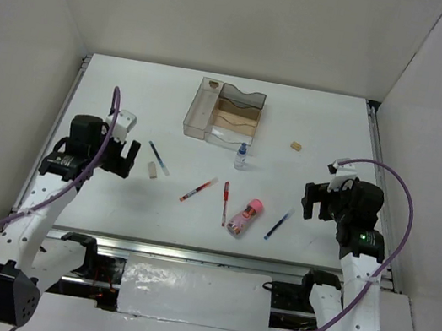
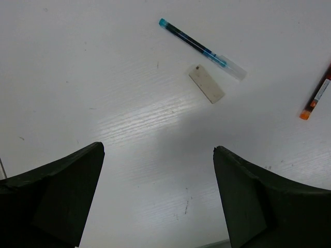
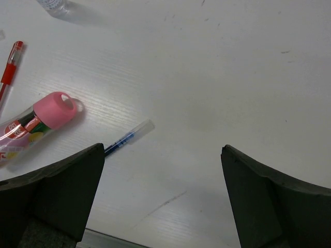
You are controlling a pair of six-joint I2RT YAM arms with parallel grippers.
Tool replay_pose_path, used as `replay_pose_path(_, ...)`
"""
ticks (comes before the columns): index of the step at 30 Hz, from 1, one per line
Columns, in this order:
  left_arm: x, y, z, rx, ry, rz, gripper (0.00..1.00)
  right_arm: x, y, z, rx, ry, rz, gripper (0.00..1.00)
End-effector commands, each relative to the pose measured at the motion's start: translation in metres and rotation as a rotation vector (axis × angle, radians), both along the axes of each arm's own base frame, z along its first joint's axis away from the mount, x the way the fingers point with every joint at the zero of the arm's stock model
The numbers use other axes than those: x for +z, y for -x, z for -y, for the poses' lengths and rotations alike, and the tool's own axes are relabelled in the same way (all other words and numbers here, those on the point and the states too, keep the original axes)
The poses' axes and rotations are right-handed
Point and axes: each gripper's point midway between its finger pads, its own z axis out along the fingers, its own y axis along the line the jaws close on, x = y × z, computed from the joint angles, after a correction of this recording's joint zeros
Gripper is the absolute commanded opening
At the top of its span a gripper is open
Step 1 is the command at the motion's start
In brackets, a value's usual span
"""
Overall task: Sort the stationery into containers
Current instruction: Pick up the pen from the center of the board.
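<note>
- While both arms hover over the white surface [image 1: 316,114], neither one holds anything. The left pincer [image 1: 124,157] is spread wide, and only bare surface shows between its dark fingers [image 2: 57,196].
- The right pincer [image 1: 315,201] is spread just as wide and is also empty.
- The smoky organizer tray [image 1: 244,95] sits at the far middle. Its long narrow compartment is on the left and its tan-bottomed, wavy-divided compartments are on the right.
- A clear blue-capped bottle [image 1: 241,156] stands upright just near of the tray's near edge.
- One dark-blue pen [image 1: 159,158] lies just right of the left pincer, with a beige block [image 2: 206,83] close beside it but not touching.
- The second beige block [image 1: 295,146] lies alone to the right of the tray.
- Two red pens lie near the middle. One is slanted [image 1: 198,190], and the other [image 1: 224,204] runs roughly near-to-far, just right of the first.
- The pink tube [image 1: 244,218] lies on its side right of the red pens.
- Another dark-blue pen [image 1: 279,224] lies just right of the tube, between it and the right pincer. Its clear cap end [image 3: 139,127] shows in the right wrist view.
</note>
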Motion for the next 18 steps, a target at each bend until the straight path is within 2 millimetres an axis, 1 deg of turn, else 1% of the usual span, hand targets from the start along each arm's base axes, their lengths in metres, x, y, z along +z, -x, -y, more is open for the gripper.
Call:
replay_pose_path(1, 0.014, -0.011, 0.006, -0.063, -0.037, 0.075, 0.99, 0.007, -0.002, -0.002, 0.014, 0.003, 0.024, 1.00)
replay_pose_path(3, 0.020, -0.014, 0.010, -0.085, -0.043, 0.098, 0.97, 0.007, -0.002, -0.001, 0.010, 0.004, 0.023, 1.00)
replay_pose_path(5, 0.022, -0.016, 0.020, -0.111, -0.042, 0.111, 0.97, 0.006, -0.002, 0.000, 0.003, 0.004, 0.022, 1.00)
replay_pose_path(6, 0.023, -0.017, 0.030, -0.146, -0.045, 0.118, 0.97, 0.006, -0.002, 0.001, -0.001, 0.003, 0.022, 1.00)
replay_pose_path(8, 0.019, -0.020, 0.039, -0.163, -0.045, 0.113, 0.96, 0.005, -0.003, 0.002, -0.008, 0.002, 0.021, 1.00)
replay_pose_path(9, 0.017, -0.019, 0.050, -0.196, -0.045, 0.109, 0.93, 0.006, -0.003, 0.002, -0.012, 0.002, 0.024, 1.00)
replay_pose_path(10, 0.010, -0.020, 0.058, -0.222, -0.049, 0.084, 0.91, 0.005, -0.004, 0.003, -0.018, 0.001, 0.020, 1.00)
replay_pose_path(11, 0.008, -0.019, 0.067, -0.250, -0.049, 0.080, 0.89, 0.005, -0.004, 0.005, -0.026, 0.002, 0.019, 1.00)
replay_pose_path(12, 0.004, -0.016, 0.084, -0.295, -0.062, 0.073, 0.88, 0.004, -0.004, 0.005, -0.030, 0.001, 0.014, 1.00)
replay_pose_path(14, -0.007, -0.013, 0.109, -0.351, -0.058, 0.048, 0.86, 0.003, -0.004, 0.006, -0.033, 0.000, 0.006, 1.00)
replay_pose_path(15, -0.017, -0.010, 0.121, -0.365, -0.074, 0.018, 0.85, 0.001, -0.004, 0.006, -0.034, -0.001, -0.002, 1.00)
replay_pose_path(17, -0.024, -0.008, 0.134, -0.375, -0.078, -0.003, 0.84, 0.001, -0.005, 0.008, -0.043, -0.003, -0.002, 1.00)
replay_pose_path(18, -0.036, -0.001, 0.147, -0.405, -0.101, -0.035, 0.83, 0.000, -0.005, 0.009, -0.048, -0.002, -0.004, 1.00)
